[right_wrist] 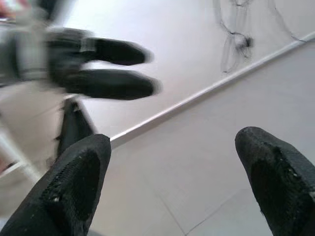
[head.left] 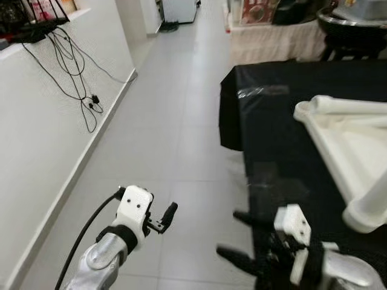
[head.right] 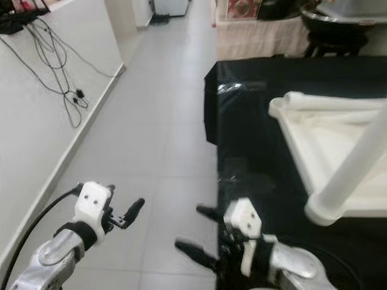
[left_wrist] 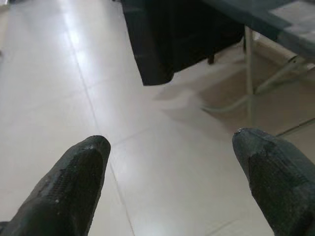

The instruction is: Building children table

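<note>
Looking down thru the left eye view, we see both arms raised over grey floor tiles. Our left gripper point(head.left: 171, 211) hangs over the tiles, well apart from the work. Our right gripper point(head.left: 237, 235) sits at the near left edge of the black-clothed table point(head.left: 284, 127), fingers spread wide, holding nothing.

The white plastic children's table top point(head.left: 351, 157) lies upside down on the cloth toward the right edge, w/ a white tubular leg point(head.left: 369, 208) standing up at its near corner & another white leg point(head.left: 354, 106) lying along its far side.

Right eye view: same layout; the upright leg point(head.right: 351, 175) leans slightly, its long axis running up & away from us. It lies fwd & to the right of the right gripper, so the right arm is clearly nearer.

Left wrist view: two black fingertips point(left_wrist: 74, 182) wide apart, empty, above pale tiles, w/ the table's draped cloth corner point(left_wrist: 157, 49) ahead.

Right wrist view: fingertips point(right_wrist: 74, 187) likewise wide apart & empty, aimed across at the blurred left gripper point(right_wrist: 133, 69) & the white wall point(right_wrist: 172, 59).
</note>
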Robot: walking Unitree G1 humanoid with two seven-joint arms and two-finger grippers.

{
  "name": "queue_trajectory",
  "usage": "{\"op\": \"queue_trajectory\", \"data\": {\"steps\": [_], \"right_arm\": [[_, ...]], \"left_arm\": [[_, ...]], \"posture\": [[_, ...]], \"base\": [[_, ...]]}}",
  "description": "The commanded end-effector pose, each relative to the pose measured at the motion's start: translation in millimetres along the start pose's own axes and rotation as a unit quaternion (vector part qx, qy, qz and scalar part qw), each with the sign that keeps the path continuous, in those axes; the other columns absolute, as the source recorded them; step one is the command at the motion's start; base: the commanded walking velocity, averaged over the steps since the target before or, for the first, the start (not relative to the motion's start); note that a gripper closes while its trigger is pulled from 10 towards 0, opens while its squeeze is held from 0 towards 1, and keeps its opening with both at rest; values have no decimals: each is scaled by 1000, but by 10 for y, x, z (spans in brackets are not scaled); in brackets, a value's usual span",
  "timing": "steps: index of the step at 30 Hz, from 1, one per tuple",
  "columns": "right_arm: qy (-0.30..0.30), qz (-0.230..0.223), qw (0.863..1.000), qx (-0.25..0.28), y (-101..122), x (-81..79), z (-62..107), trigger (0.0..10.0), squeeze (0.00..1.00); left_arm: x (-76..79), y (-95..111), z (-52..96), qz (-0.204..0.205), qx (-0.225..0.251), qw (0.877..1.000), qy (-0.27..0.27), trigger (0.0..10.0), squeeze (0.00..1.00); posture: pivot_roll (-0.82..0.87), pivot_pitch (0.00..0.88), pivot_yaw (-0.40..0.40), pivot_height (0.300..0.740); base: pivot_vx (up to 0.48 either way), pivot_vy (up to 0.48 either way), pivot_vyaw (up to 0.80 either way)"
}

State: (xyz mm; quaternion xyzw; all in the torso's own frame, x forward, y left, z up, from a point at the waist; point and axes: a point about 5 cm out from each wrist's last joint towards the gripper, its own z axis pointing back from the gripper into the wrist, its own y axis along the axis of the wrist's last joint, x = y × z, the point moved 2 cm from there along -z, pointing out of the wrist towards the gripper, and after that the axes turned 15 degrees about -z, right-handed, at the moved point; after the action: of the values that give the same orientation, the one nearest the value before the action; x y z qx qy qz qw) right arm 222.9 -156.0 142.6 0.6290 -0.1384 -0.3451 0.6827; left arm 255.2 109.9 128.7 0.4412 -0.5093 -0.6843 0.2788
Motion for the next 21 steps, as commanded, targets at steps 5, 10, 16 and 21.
{"op": "queue_trajectory", "data": {"steps": [5, 10, 16, 21], "right_arm": [[-167, 8, 981, 96, 221, 286, -289, 10000, 0], [-223, -15, 965, 139, 296, 298, -446, 10000, 0], [-238, 13, 964, 120, 254, 324, -566, 10000, 0], [-272, 30, 956, 108, 220, 433, -664, 10000, 0]], "left_arm": [[-117, -24, 5, -20, -3, 1000, 24, 10000, 0], [-151, 4, 0, -31, 5, 999, 36, 10000, 0], [-141, 14, -3, -32, 7, 999, 31, 10000, 0], [-187, -56, -1, 17, 4, 999, 50, 10000, 0]], "posture": [[-15, 110, 77, 740], [-10, 111, 76, 740], [-1, 113, 82, 740], [5, 114, 83, 740]], "base": [[0, 96, 0], [0, 0, 0], [0, 0, 0], [0, 0, 0]]}}
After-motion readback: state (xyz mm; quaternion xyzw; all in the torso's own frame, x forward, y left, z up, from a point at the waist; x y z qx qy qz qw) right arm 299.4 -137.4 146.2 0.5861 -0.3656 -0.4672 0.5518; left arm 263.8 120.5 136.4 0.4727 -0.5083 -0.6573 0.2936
